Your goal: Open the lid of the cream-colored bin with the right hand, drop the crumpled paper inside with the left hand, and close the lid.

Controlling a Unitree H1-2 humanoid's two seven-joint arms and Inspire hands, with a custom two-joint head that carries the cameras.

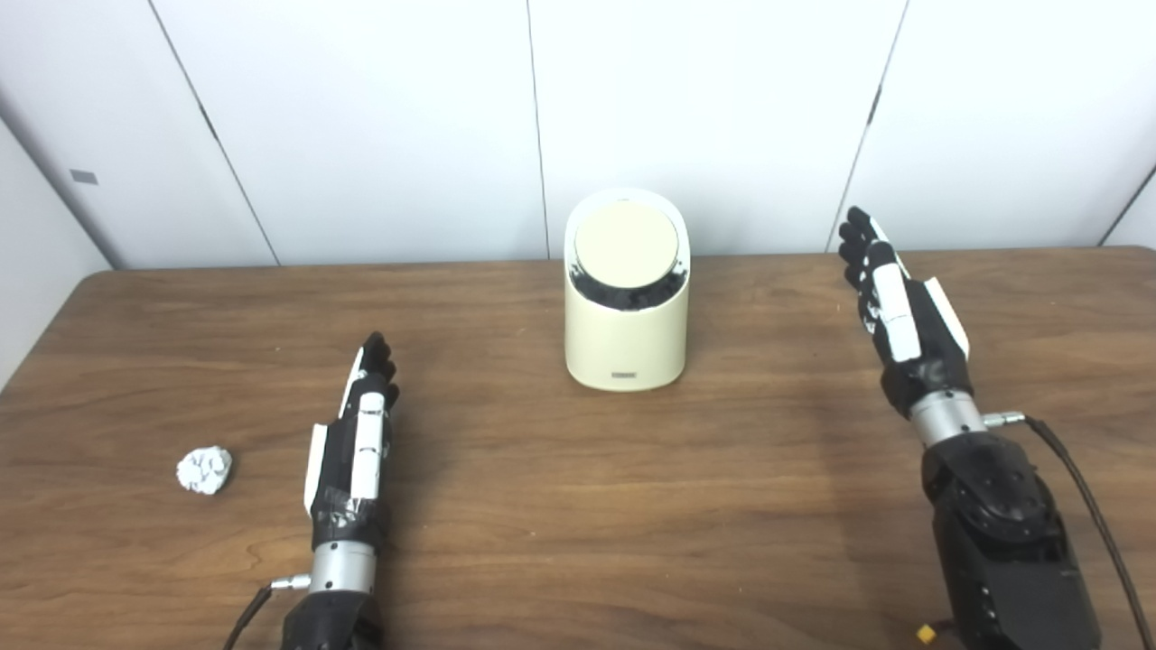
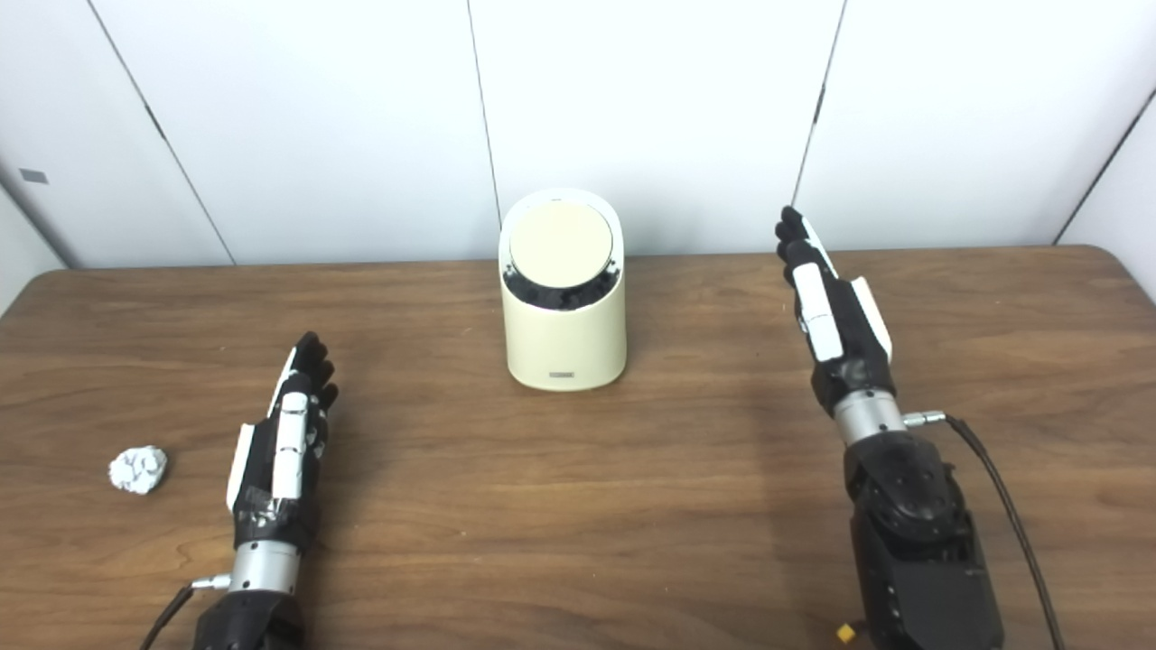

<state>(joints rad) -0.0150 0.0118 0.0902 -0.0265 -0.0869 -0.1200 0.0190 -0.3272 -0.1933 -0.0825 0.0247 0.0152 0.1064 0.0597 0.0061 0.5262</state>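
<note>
The cream-colored bin (image 1: 625, 338) stands upright at the middle of the wooden table, toward the back. Its round lid (image 1: 626, 239) is down and tilted toward me, with a dark gap under its lower rim. A crumpled white paper ball (image 1: 204, 469) lies on the table at the left. My left hand (image 1: 359, 442) rests low near the table, just right of the paper, fingers straight and holding nothing. My right hand (image 1: 894, 307) is raised to the right of the bin, well apart from it, fingers extended and empty.
The wooden table (image 1: 578, 506) runs wide between the two arms. White wall panels stand right behind its back edge. A black cable (image 1: 1088, 515) trails from the right wrist toward the lower right corner.
</note>
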